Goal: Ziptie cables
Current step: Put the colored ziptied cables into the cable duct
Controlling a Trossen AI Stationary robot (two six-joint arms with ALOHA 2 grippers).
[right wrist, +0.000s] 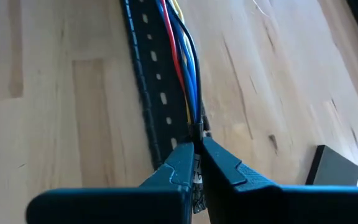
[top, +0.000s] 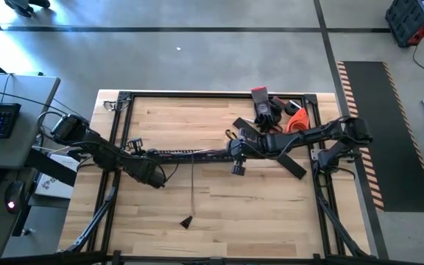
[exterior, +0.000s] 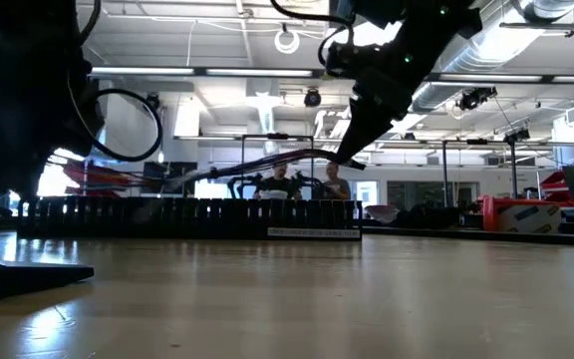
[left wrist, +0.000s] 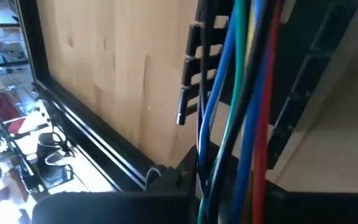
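The cables [top: 190,153] are a bunch of dark, blue, red, green and yellow wires gathered into one cord. They run left to right across the table's middle, above the black slotted rail [exterior: 187,216]. My right gripper [right wrist: 196,142] is shut on their right end. My left gripper [top: 142,158] is at their left end. There the wires [left wrist: 241,112] pass close by the camera and run down between its dark fingers. In the low view the cord [exterior: 257,165] slants up from the left toward my right gripper [exterior: 352,155]. My left gripper has the cables at their left end [left wrist: 229,186]. The wires themselves hide the place of contact, so the kind of hold cannot be told. My right gripper pinches the cord's right end [right wrist: 194,127] between its two fingertips. It comes slanting down from the table's right, along the cord. That end is lifted clear above the rail [right wrist: 151,93].
A flat black strip [top: 291,163] lies under my right arm. Red-and-black and orange items [top: 274,110] sit near the far right corner. A small dark piece [top: 188,221] lies toward the near edge. A black frame [top: 197,94] borders the table. People [exterior: 307,181] sit beyond it.
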